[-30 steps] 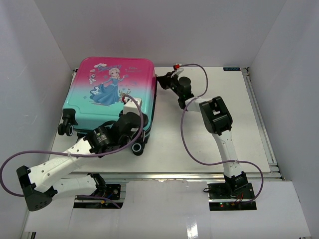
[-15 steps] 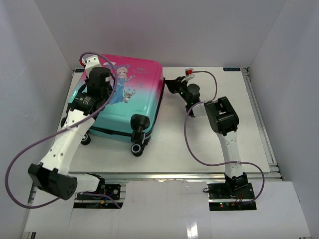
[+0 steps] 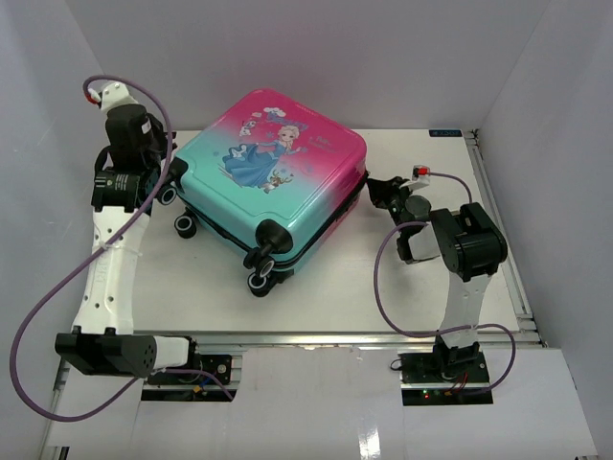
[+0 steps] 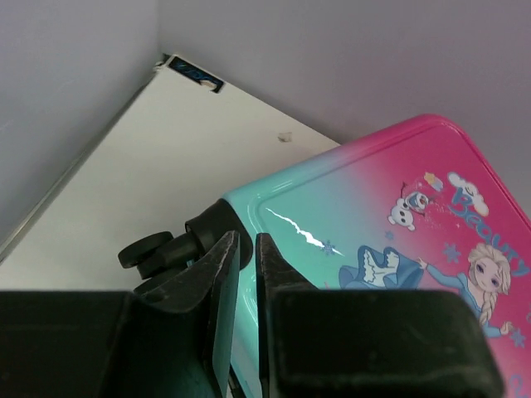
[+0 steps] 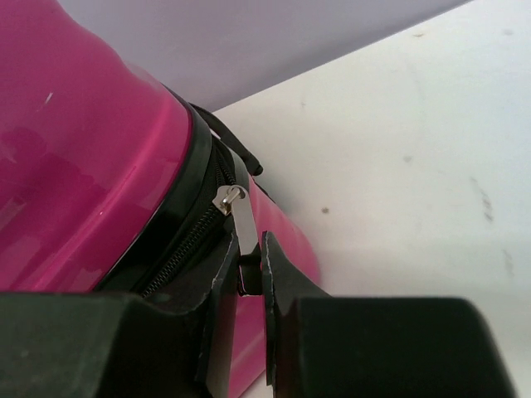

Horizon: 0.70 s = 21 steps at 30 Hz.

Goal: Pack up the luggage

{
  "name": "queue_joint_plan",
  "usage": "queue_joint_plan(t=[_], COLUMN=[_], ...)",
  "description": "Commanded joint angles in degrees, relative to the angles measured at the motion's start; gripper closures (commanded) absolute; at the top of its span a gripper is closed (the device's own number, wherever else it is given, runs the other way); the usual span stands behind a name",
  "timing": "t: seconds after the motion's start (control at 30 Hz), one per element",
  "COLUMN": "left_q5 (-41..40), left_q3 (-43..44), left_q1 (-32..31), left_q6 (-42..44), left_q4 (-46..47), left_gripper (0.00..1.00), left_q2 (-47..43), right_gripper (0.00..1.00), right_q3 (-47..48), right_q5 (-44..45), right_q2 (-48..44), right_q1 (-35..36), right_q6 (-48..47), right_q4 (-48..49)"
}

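Packing looks well along, judging by how things lie: the luggage (image 3: 273, 187) rests flat on the desk (image 3: 431, 278), turned at an angle toward the far left, with its two shells together and the printed princess facing up. Nothing else that might go inside shows in any view. What you most likely have left is the closing. Your right hand (image 5: 249, 249) is clamped on the zipper pull (image 5: 239, 220) at the pink, right-hand edge of the case, and the zipper (image 5: 187, 249) in the right wrist view looks meshed on the stretch leading up to the pull. You cannot see how much of the track round the rest of the shell is done, so treat the zip as unfinished until you have run it round. Your left hand (image 4: 246, 249) sits at the teal far-left corner, just beside a wheel (image 4: 149, 249). Its fingers are drawn almost together with only a slit between them, and nothing shows pinched there. It reads as bracing the case against the pull from the other side, though contact is not clear. By count you have one suitcase, one zipper pull in view, two arms and two hands. At least three black wheels show from above, two at the near corner and one along the left edge. A dark shape by your left hand is probably a fourth.
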Motion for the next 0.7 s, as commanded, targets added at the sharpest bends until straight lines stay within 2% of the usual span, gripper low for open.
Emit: queue_joint_plan(t=[0.0,0.07,0.1,0.17,0.23,0.37,0.47,0.67], left_q5=[15.41,10.2,8.06,5.24,5.59,10.16,14.19,13.81], left_q3=[5.71,11.95,14.76,20.38,25.23,27.5,30.24,38.54], left_q1=[-4.61,-13.91,-14.06,-19.91,-23.28,-29.53,-33.46,-37.2], left_q6=[7.71,11.91,13.24,13.68,13.56,15.43,16.17,18.5], left_q4=[-0.74,-1.3,-2.24,-5.42,-3.87,3.0,5.17,5.29], left_gripper=[0.72,0.69,0.67,0.66,0.65,0.61,0.61,0.61], left_q2=[9.8,14.76,17.22,21.6,25.19,28.19,32.84,43.88], right_gripper=[0.92,0.92,0.92,0.92,0.92,0.92,0.92,0.92], right_q3=[-11.86,-15.36,-16.26,-17.49,-18.76,-24.41,-28.85,-35.79], right_q5=[8.05,8.32,8.83,9.67,11.89,18.9,21.3,23.17], right_q2=[-5.58,-8.03,-9.26,-11.36,-15.15,-18.4,-18.93,-17.68], right_q1=[0.77,3.01,4.14,7.96,13.86,24.95,28.39,30.66], right_q6=[-2.85,-4.22,-4.92,-7.67,-10.33,-14.47,-14.78,-15.01], right_q4=[5.44,7.21,6.55,3.22,0.94,3.42,7.91,15.46])
